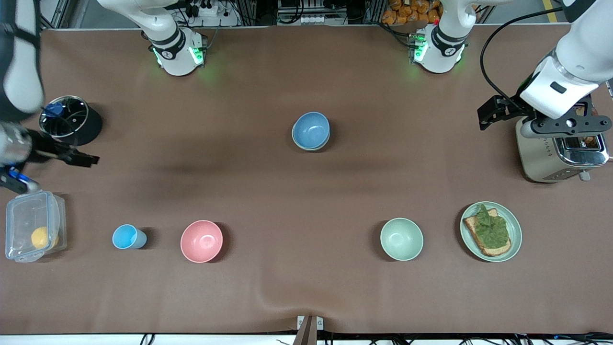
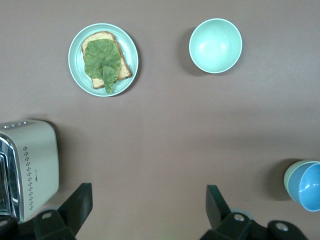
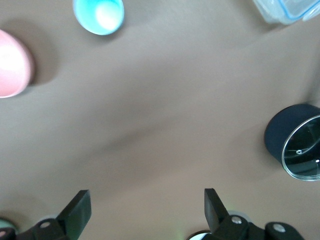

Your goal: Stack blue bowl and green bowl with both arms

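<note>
Right gripper [image 1: 79,156]: held high over the table at the right arm's end, just beside the pot and above the box in the front view. Fingers spread wide with nothing between them, as the right wrist view shows.
Box [image 1: 19,215]: clear plastic, at the right arm's end, nearer the front camera than the pot. A yellow fruit [image 1: 41,237] lies inside.
Pot [image 1: 71,120]: dark, topped with a glass lid.
Cup [image 1: 128,236]: light blue, upright, between the box and the pink bowl.
Pink bowl [image 1: 201,241]: upright on the table, beside the cup and apart from it.
Blue bowl [image 1: 311,129]: mid-table, farther from the front camera than the other bowls. It sits nested inside the green bowl.
Green bowl [image 2: 288,176]: under the blue bowl. Only its rim and a strip of its side show around the blue one.
Mint bowl [image 1: 401,238]: paler green, alone, in the near row beside the plate.
Plate [image 1: 516,225]: pale green, carrying toast [image 1: 479,237] with a lettuce leaf [image 1: 493,227] on top.
Toaster [image 1: 550,155]: metal, at the left arm's end, farther from the front camera than the plate.
Left gripper [image 1: 489,115]: in the air over the table just beside the toaster. Fingers spread, holding nothing.
</note>
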Controlling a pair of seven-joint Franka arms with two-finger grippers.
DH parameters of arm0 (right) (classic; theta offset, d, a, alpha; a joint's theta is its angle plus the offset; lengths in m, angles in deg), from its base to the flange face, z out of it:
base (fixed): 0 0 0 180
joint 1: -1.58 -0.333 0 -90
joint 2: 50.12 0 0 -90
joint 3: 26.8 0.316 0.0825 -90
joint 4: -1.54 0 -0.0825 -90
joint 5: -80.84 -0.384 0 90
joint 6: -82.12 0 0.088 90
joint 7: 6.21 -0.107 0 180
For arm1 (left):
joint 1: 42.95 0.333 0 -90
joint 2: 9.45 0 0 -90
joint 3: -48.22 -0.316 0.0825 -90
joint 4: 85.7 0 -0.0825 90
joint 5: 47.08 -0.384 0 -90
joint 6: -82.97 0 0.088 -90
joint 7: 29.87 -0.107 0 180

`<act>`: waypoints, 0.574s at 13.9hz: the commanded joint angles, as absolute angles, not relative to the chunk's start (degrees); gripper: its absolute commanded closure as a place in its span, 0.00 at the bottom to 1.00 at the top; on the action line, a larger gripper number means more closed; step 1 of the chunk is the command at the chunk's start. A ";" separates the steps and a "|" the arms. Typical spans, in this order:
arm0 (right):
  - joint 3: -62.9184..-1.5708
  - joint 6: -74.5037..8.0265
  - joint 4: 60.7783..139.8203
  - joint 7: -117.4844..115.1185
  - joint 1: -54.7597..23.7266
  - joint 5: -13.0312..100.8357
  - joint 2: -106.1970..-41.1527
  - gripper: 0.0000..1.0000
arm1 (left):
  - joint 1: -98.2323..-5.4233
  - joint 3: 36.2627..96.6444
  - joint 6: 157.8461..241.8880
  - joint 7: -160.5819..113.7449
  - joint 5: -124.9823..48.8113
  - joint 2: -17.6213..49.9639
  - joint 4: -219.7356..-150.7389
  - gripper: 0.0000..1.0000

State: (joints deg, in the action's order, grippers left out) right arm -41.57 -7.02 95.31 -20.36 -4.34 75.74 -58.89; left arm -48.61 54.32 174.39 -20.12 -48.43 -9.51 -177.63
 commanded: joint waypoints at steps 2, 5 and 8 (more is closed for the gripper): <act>-36.30 -6.48 95.59 -18.71 -1.50 77.06 -51.27 0.00 | -48.93 53.23 175.08 -24.85 -49.63 -10.42 -178.51 0.00; -32.96 -4.02 93.39 -17.03 1.14 77.32 -50.39 0.00 | -49.11 51.74 174.55 -25.31 -48.76 -10.50 -178.25 0.00; -32.25 -4.01 91.72 -16.94 1.58 77.50 -49.77 0.00 | -49.19 50.33 172.01 -24.95 -48.05 -10.50 -175.88 0.00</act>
State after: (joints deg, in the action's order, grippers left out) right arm -34.11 -4.86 93.30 -17.92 -0.41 76.36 -50.18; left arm -48.65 51.69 173.93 -24.37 -48.54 -9.63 -177.11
